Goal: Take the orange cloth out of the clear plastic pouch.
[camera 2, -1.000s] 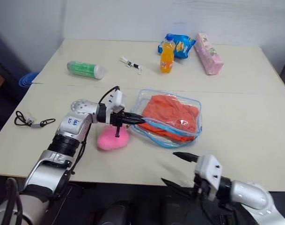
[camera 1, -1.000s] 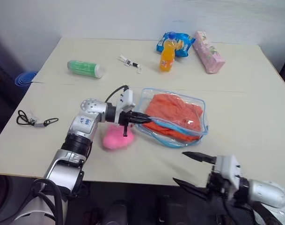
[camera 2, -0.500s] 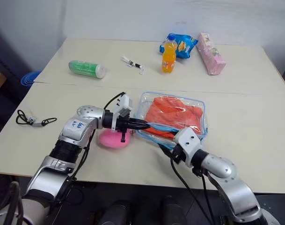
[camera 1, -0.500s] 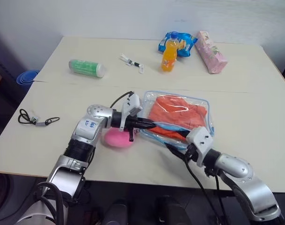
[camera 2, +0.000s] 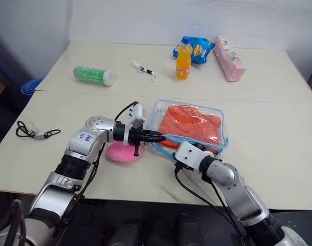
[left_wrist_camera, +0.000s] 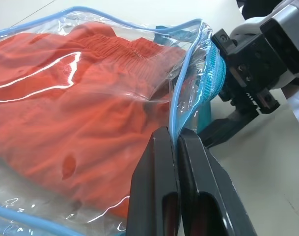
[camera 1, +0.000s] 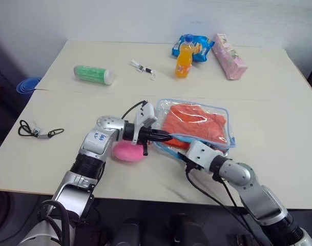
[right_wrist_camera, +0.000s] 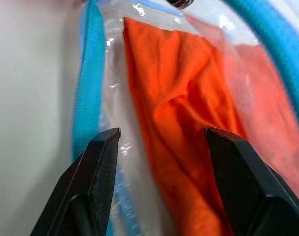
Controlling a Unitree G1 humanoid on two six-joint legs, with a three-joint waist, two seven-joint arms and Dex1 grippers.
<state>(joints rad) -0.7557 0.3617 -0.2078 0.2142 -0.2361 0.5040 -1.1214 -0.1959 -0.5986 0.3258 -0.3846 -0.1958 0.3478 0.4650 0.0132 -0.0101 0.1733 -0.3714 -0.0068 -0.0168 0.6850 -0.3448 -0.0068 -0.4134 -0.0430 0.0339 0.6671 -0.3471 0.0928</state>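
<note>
Pinching the blue-edged lip of the clear plastic pouch (left_wrist_camera: 115, 64), the left tool (left_wrist_camera: 177, 142) is clamped shut on it, apparently to hold the mouth up and open. The right tool (right_wrist_camera: 161, 142), fingers spread, sits at that opening, aimed at the orange cloth (right_wrist_camera: 183, 98) lying inside the pouch on the worktop (camera 1: 278, 102).

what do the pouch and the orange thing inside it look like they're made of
The clear plastic pouch: glossy see-through film, judging by its white glare streaks and crinkles, with a light-blue, seemingly woven edging and zipper tape. The orange cloth inside: soft matte fabric, probably knit or woven, showing wrinkly folds and a gathered, ribbed strip.
</note>
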